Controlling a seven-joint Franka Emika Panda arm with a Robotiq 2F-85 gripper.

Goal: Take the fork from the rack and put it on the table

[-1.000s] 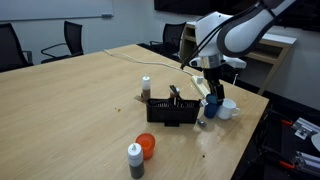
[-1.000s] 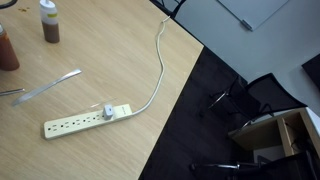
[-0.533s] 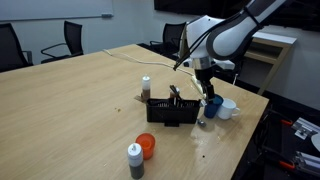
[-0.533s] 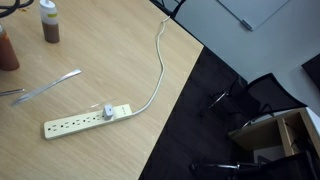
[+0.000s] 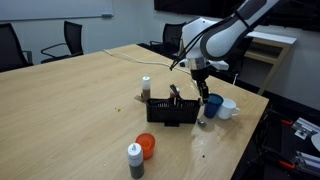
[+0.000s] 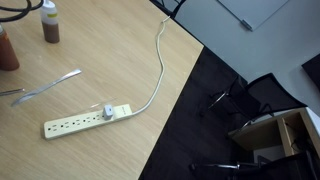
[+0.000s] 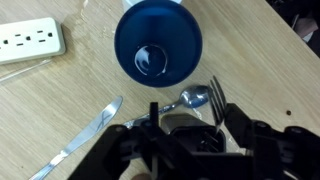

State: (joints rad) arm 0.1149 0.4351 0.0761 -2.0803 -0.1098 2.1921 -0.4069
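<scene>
With the gripper spread above the rack and the fork upright inside the rack beside a spoon, descending off-centre, you may pinch the spoon or drag the rack.

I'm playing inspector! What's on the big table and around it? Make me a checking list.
Surface: light-wood table, smooth pale top.
Job's things: small black slatted rack stands on the table; silvery metal fork shows its tines just ahead of the gripper; not held yet.
Clutter: blue cup, white cup, low orange container, metal knife, metal spoon.
Grippers: black gripper hangs above the rack's end near the blue cup; jaws partly open; closing or not, cannot tell.
Cables: white power strip with white cord.
Surroundings: black office chairs, dark carpet.
</scene>
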